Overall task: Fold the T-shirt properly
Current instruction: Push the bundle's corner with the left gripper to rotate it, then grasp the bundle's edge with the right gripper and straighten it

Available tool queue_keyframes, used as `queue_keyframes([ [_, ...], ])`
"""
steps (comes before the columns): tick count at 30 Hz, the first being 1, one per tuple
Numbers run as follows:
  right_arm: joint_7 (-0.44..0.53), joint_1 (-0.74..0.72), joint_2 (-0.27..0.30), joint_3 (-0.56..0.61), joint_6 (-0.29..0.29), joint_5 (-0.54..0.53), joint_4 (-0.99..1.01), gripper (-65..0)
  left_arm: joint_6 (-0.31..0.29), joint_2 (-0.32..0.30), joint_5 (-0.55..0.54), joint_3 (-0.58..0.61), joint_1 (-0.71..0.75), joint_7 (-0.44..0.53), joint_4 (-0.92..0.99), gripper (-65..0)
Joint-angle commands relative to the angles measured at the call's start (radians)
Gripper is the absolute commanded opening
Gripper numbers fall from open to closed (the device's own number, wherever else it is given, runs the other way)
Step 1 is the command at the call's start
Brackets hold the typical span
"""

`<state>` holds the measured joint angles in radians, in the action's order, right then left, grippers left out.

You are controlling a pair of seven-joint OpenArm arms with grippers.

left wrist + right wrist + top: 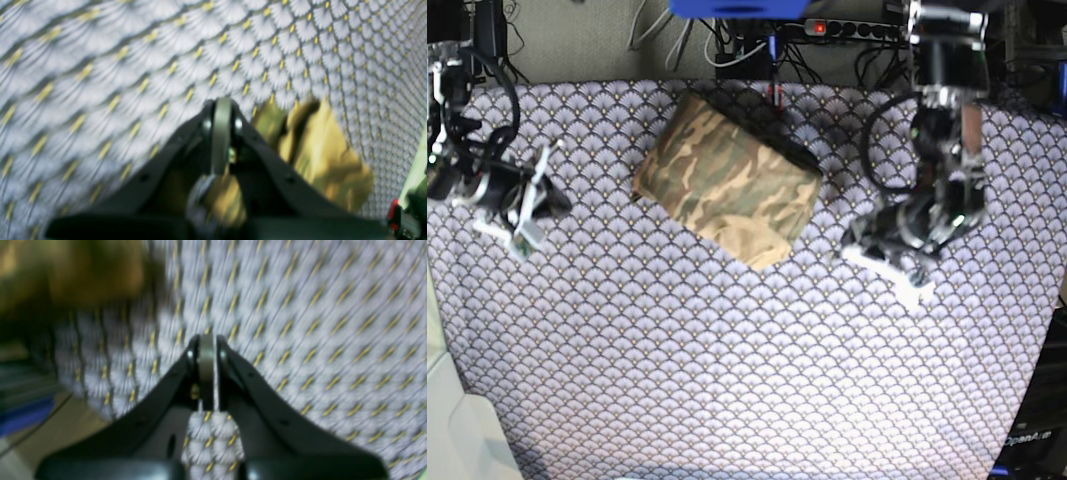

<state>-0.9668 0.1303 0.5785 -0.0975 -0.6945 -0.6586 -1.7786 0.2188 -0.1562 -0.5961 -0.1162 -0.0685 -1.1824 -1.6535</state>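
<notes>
One folded T-shirt [727, 183] lies between two closed, empty grippers.

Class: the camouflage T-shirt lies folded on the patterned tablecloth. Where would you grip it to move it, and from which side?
Probably grip the T-shirt at its pointed near corner, approaching from the near side: the layers taper there and bare tablecloth leaves room.

Base view: overhead, looking straight down, far. Wrist views: close and blurred, each looking along its closed black gripper fingers toward the lavender fan-scale patterned tablecloth [727, 350]. All share the camouflage-print cloth T-shirt [727, 180].
</notes>
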Motion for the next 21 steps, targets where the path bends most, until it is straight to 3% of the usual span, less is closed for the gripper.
queue_keyframes([
  [1, 0.006, -0.030, 0.015, 0.005, -0.004, -0.010, -0.013, -65.0, -0.002, 0.002, -0.009, -0.033, 0.020, -0.027, -0.075, -64.6],
  [4, 0.003, -0.105, 0.013, 0.066, -0.004, -0.010, 0.006, -65.0, -0.002, 0.008, -0.008, -0.102, 0.117, -0.087, -0.179, -64.6],
  [9, 0.016, -0.228, 0.008, 0.209, -0.004, -0.008, 0.141, -65.0, -0.002, 0.068, -0.006, -0.104, 0.232, -0.086, -0.161, -64.6],
  [15, 0.145, -0.277, -0.002, 0.362, -0.004, -0.008, 0.280, -65.0, -0.002, 0.143, -0.006, -0.107, 0.264, -0.083, -0.070, -64.6],
  [21, 0.157, -0.220, -0.051, 0.401, -0.004, -0.008, 0.282, -65.0, -0.002, 0.163, -0.008, -0.079, 0.238, 0.026, 0.016, -64.6],
])
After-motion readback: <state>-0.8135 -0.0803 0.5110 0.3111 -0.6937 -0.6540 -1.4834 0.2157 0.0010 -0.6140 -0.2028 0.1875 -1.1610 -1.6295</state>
